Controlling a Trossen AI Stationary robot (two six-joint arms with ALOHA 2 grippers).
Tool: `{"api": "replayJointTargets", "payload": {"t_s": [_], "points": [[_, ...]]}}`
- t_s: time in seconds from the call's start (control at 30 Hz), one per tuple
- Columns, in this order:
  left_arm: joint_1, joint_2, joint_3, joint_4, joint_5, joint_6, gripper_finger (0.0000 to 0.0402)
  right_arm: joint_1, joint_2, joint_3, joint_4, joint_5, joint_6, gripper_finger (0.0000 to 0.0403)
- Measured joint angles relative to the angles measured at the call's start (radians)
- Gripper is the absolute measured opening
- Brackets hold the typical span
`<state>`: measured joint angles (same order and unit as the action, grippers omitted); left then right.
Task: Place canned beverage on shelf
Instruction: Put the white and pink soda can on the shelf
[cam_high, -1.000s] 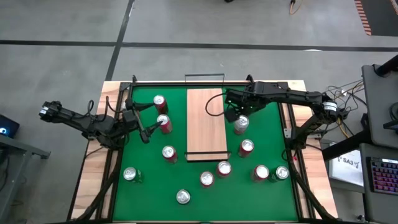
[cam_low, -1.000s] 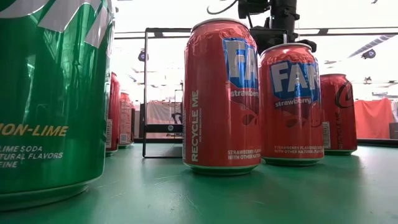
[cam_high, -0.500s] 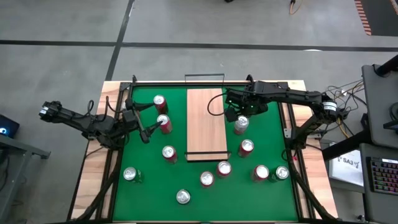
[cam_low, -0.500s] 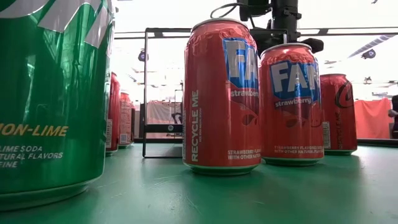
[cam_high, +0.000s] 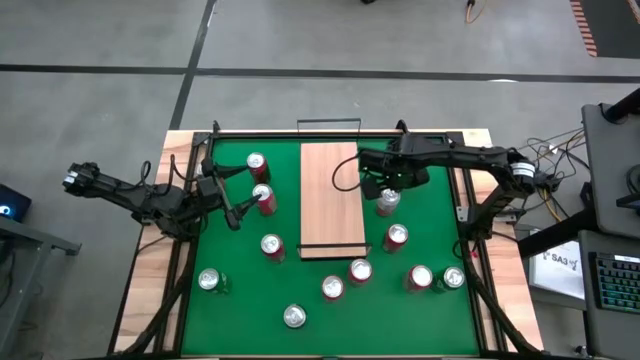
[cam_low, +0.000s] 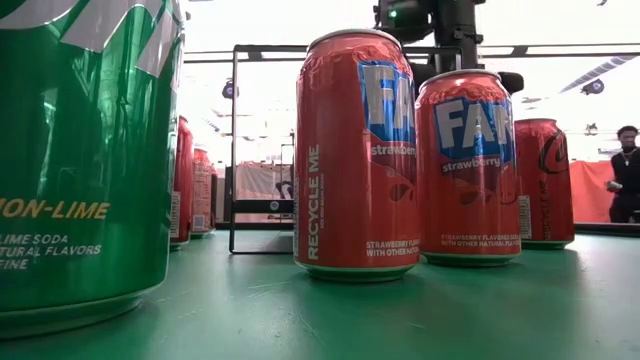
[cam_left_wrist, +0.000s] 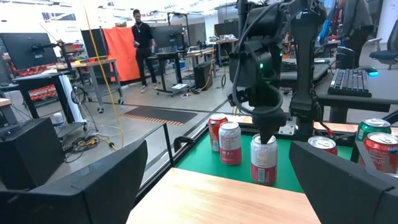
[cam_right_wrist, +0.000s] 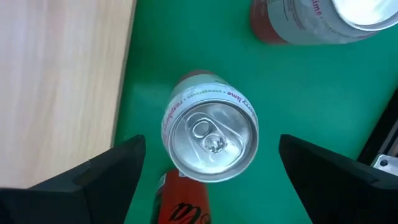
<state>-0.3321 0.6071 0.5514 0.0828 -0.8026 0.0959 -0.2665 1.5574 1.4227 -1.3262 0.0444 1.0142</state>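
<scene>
Since a second ago your right gripper (cam_high: 385, 186) has edged toward the shelf (cam_high: 331, 198) and hangs over a red can (cam_right_wrist: 211, 144) just beside the board's right edge. Its fingers (cam_right_wrist: 106, 174) stand wide, clear of the can on both sides. Your left gripper (cam_high: 237, 200) waits with its fingers spread, left of the shelf on the desk (cam_high: 230, 290).

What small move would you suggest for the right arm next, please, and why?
Probably a straight descent. The right gripper hangs above an upright can beside the shelf, its fingers spread wide to either side of the lid and not yet touching. Lowering until they flank the can's body, then closing, looks sensible. The left gripper waits across the shelf.
</scene>
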Motion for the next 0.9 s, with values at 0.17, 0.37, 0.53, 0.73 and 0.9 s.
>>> {"api": "replayJointTargets", "payload": {"t_s": [0.17,0.37,0.53,0.73,0.9], "points": [[0.0,0.0,0.0,0.0,0.0,0.0,0.0377,0.0,0.031,-0.01,0.0,0.0,-0.003,0.0361],[0.0,0.0,0.0,0.0,0.0,0.0,0.0377,0.0,0.062,-0.034,0.01,0.0,-0.005,0.035],[0.0,0.0,0.0,0.0,0.0,0.0,0.0377,0.0,0.09,-0.037,0.023,0.005,-0.03,0.0322],[0.0,0.0,0.0,0.0,0.0,0.0,0.0377,0.0,0.096,-0.035,0.02,0.003,-0.03,0.0273],[0.0,0.0,0.0,0.0,0.0,0.0,0.0377,0.0,0.059,0.009,-0.044,-0.013,-0.03,0.0273]]}}
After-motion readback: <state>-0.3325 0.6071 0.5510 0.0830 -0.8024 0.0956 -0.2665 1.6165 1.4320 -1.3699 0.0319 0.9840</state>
